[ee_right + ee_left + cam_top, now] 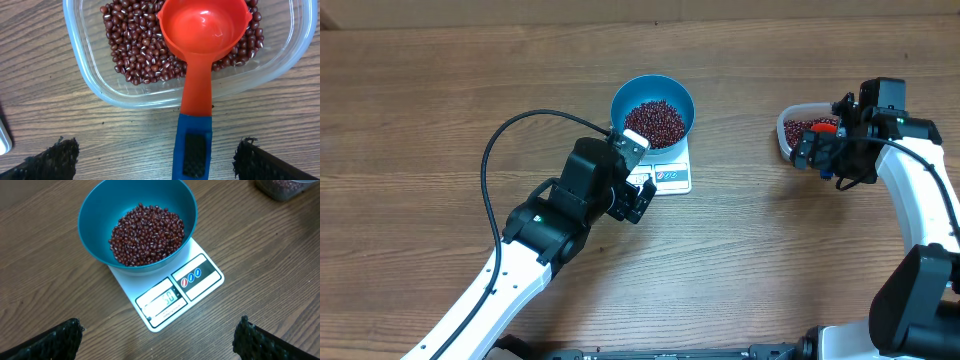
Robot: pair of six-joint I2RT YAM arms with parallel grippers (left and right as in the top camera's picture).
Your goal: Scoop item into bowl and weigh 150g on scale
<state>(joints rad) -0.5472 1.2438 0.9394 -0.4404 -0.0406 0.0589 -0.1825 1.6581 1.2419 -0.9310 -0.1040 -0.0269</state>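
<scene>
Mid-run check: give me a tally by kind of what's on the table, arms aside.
Containers: 2, the blue bowl and the clear tub, beans in both
Scoops: 1, the orange-red scoop
Scales: 1, the white scale
Total: 4

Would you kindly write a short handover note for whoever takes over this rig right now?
Left pincer: open, empty, hovering near the scale, at its display edge.
Right pincer: open, empty, either side of the handle of the scoop, not gripping it.
Things: the blue bowl sits on the scale, holding beans. The clear tub off to the right holds spare beans; the empty scoop rests in it, handle out over the rim.
Done: beans are in the bowl, on the scale.
Left: the display reads about 50, but check the weight; probably top up or take out with the scoop.
</scene>
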